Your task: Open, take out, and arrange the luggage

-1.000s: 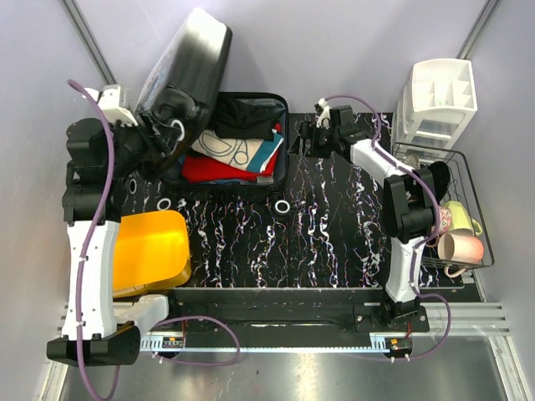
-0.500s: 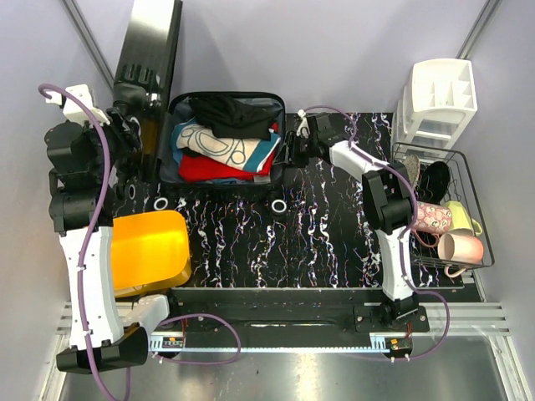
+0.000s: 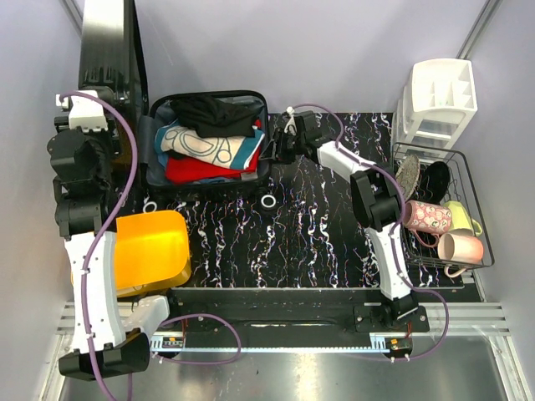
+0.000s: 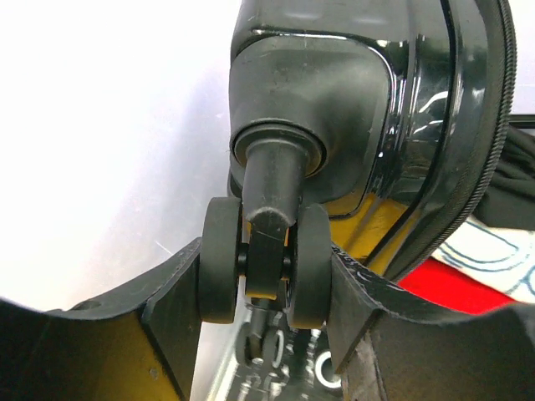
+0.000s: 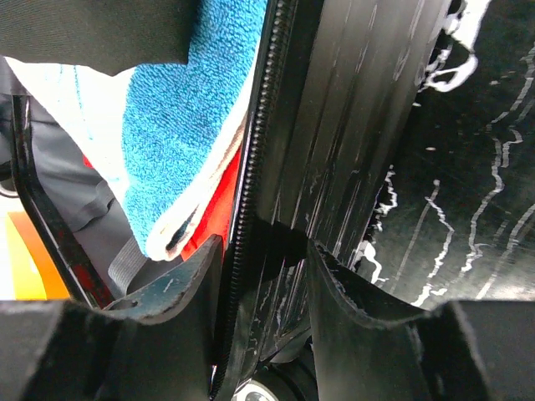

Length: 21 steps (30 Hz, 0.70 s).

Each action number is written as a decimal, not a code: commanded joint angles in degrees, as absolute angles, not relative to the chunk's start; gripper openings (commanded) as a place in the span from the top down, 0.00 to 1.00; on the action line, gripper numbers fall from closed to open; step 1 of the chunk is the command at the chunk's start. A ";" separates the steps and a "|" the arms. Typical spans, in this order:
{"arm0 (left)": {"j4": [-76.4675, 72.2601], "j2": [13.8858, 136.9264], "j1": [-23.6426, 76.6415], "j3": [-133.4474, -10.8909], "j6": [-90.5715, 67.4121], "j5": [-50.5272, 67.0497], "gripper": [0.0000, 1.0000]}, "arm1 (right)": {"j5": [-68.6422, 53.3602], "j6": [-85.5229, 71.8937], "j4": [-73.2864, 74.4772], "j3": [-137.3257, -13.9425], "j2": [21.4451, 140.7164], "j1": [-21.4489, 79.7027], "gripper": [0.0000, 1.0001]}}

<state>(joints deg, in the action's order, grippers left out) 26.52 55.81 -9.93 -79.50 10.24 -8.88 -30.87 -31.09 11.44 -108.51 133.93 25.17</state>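
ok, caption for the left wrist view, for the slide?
Left gripper clamped on the twin wheel of the opened suitcase, clothes showing at right.

Yellow bin (image 3: 150, 251) at left; white organizer (image 3: 439, 96) behind wire basket (image 3: 475, 209) holding mugs (image 3: 460, 248).

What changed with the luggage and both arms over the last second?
The lid swung up and back to stand upright at left, the left fingers gripping its wheel. The luggage slid left. The right fingers followed and closed on its right wall. Clothes stayed inside; the yellow bin stayed put.
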 commanded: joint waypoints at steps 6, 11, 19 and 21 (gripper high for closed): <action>3.96 57.83 -12.21 -74.88 26.36 -20.21 1.00 | -36.48 -33.31 0.53 -99.50 127.98 32.52 1.00; 1.59 61.52 -14.06 -75.41 27.60 -24.52 0.91 | -35.07 -34.79 -3.25 -92.21 123.05 32.52 1.00; 3.69 63.90 -15.12 -76.38 26.90 -28.04 0.05 | -35.07 -37.88 -5.62 -89.65 121.64 32.61 1.00; 5.70 63.11 -15.21 -76.12 26.46 -26.90 0.01 | -35.33 -39.02 -6.24 -89.04 121.47 32.69 1.00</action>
